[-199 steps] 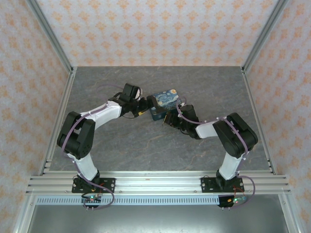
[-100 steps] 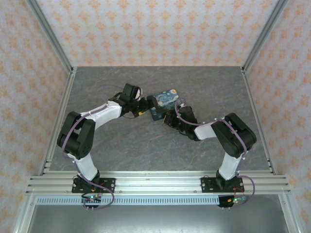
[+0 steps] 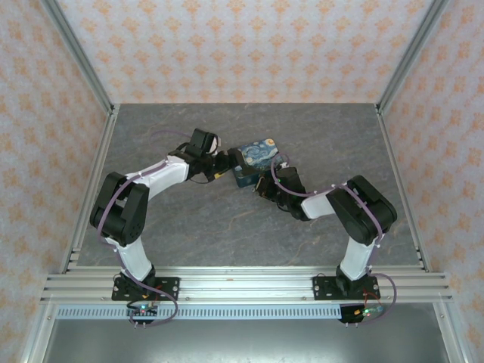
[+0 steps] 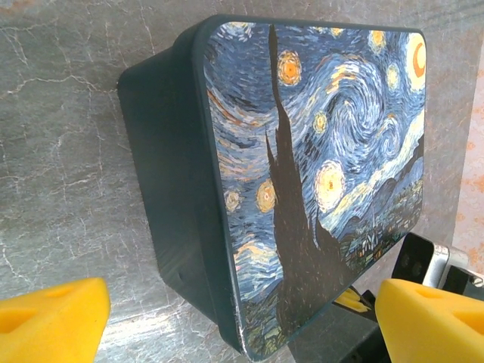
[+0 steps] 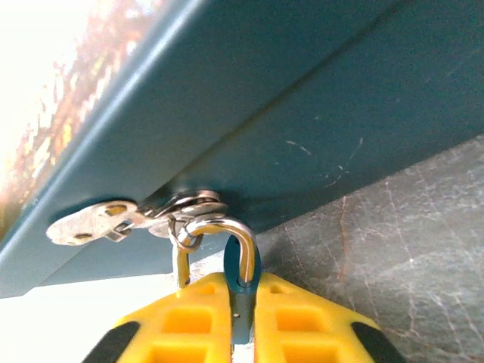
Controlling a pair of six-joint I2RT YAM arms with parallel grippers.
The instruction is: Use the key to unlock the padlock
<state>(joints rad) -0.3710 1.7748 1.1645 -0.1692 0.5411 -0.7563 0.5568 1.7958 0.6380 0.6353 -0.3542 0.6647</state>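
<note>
Yellow fingers (image 5: 189,310) of the right gripper (image 5: 239,302) are now clenched on the padlock (image 5: 253,274). A second ago they stood partly apart, and in this last second they have come together, so the teal lock body is pinched between them and its silver shackle rises just past the tips. Beyond the tips the shackle passes through the hasp (image 5: 185,208) on the side wall of the box (image 5: 318,98). To the left of the fingers a flat silver tab (image 5: 83,224) lies at the same hasp; we cannot tell if it is the key or only a part of the hasp. Seen from above, this gripper (image 3: 262,184) has hardly moved. The left gripper (image 4: 242,325) has not changed: its fingers (image 4: 53,318) stay released and wide, with the end of the box between and ahead of them, and we see no clear contact. We judge that the lock is now held steady and already opened, because the shackle is swung out, with one leg free of the body. The next step, in our opinion, is to unhook the open lock from the hasp.
</note>
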